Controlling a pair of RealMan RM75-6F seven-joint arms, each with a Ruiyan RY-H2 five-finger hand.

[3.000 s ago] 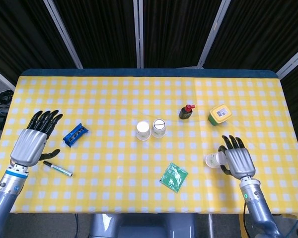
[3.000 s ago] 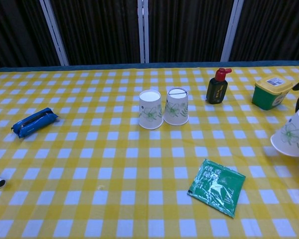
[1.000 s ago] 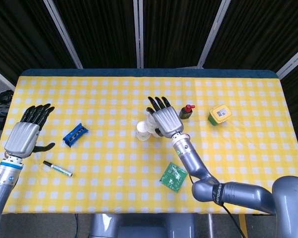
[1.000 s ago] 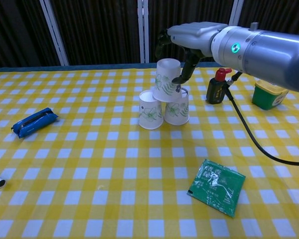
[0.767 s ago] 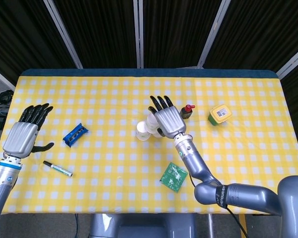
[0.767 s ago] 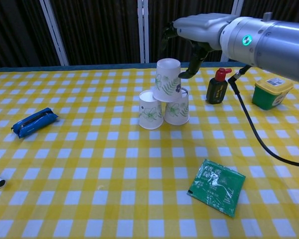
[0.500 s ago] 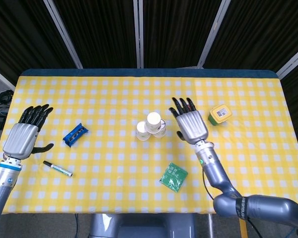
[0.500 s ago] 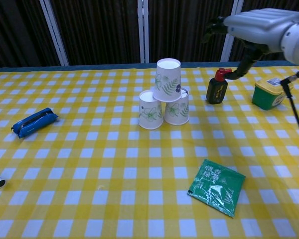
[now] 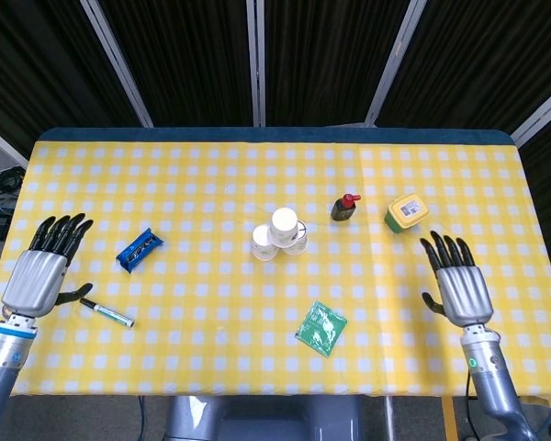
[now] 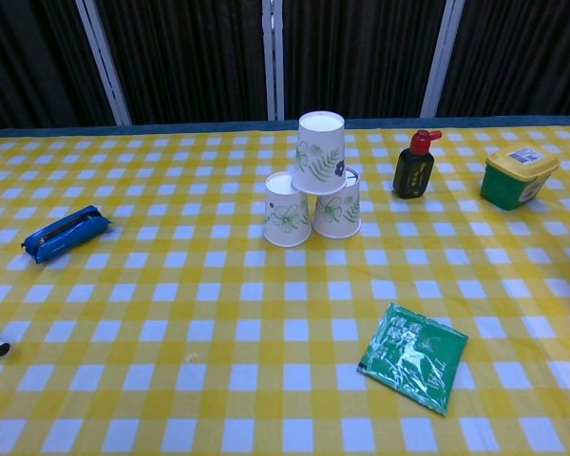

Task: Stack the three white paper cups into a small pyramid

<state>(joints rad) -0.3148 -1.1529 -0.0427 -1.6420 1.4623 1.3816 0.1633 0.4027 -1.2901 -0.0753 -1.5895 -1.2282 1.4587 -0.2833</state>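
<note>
Three white paper cups with green leaf prints stand upside down mid-table. The left base cup (image 10: 287, 210) and the right base cup (image 10: 338, 208) touch side by side, and the top cup (image 10: 320, 152) rests on both of them. From the head view the top cup (image 9: 284, 223) covers part of the pair. My right hand (image 9: 458, 280) hovers open near the table's right front, far from the cups. At the left front my left hand (image 9: 43, 266) is open too, holding nothing. Neither hand shows in the chest view.
A black bottle with a red cap (image 10: 412, 164) and a green tub with a yellow lid (image 10: 518, 177) stand right of the cups. A green packet (image 10: 411, 355) lies in front. A blue object (image 10: 66, 233) and a marker (image 9: 106, 312) lie at the left.
My right hand let go of the top cup and drew back from beside the stack to the table's right front. The left hand sank slightly toward the front edge. The stack stays standing.
</note>
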